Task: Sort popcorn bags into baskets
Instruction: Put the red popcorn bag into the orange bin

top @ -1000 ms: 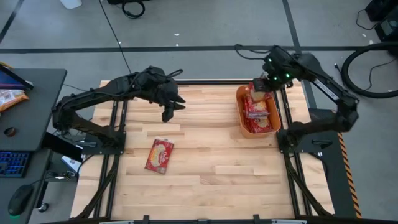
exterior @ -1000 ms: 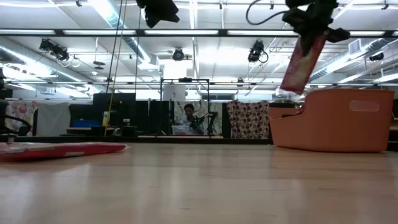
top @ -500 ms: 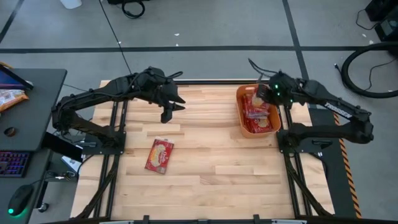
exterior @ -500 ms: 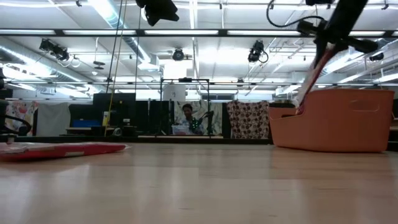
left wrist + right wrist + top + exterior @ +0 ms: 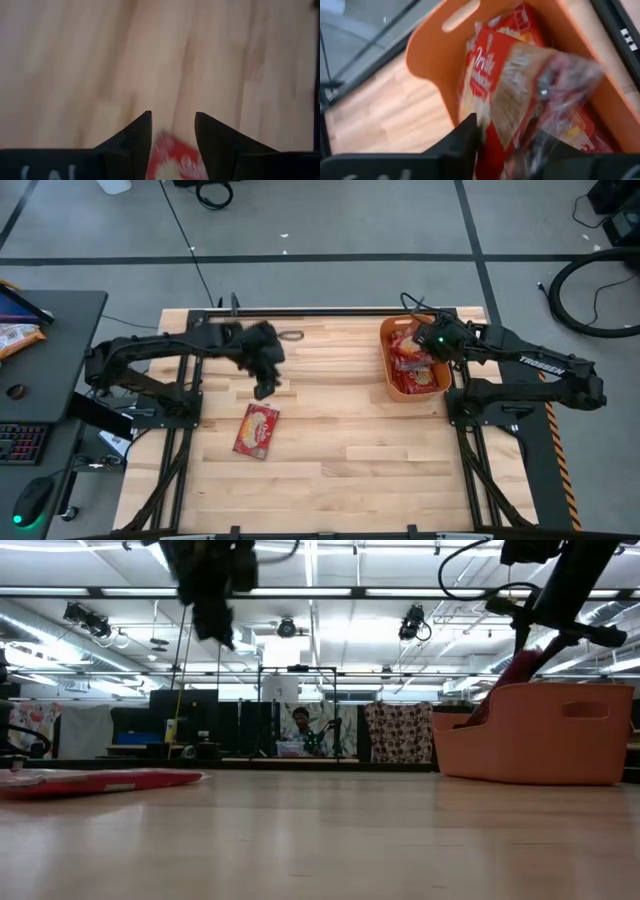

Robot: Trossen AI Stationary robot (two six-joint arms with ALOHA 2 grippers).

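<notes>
The orange basket [image 5: 386, 370] stands at the table's far right and holds several red popcorn bags [image 5: 415, 362]. My right gripper [image 5: 430, 340] is over the basket's far end, opening to let go of one more bag [image 5: 520, 95]; the low view shows that bag [image 5: 512, 675] slanting down into the basket [image 5: 540, 740]. One red bag [image 5: 257, 430] lies flat on the wood left of centre, also visible in the low view [image 5: 100, 781]. My left gripper [image 5: 264, 386] hangs open above the table, just beyond that bag, whose red edge [image 5: 175, 161] shows between its fingers. My right gripper is letting go of the popcorn bag between its two fingers, coming from above and slanting down into the basket. The bag itself covers one finger, so the part between the fingers does not show. The bag hangs tilted below the fingers, its lower end [image 5: 490, 705] inside the basket on the other bags.
Black frame rails run along the table's left, right and far sides. A dark desk [image 5: 50, 380] beside the left edge carries a keyboard, a mouse and an orange snack bag [image 5: 15, 335]. A person [image 5: 300, 725] sits in the room far behind. Bare wood fills the table's middle and near part.
My right gripper has come down above the basket's far end, lowering the bag from hanging clear to slanting inside. My left gripper has moved toward the near edge and down, toward the lone bag.
</notes>
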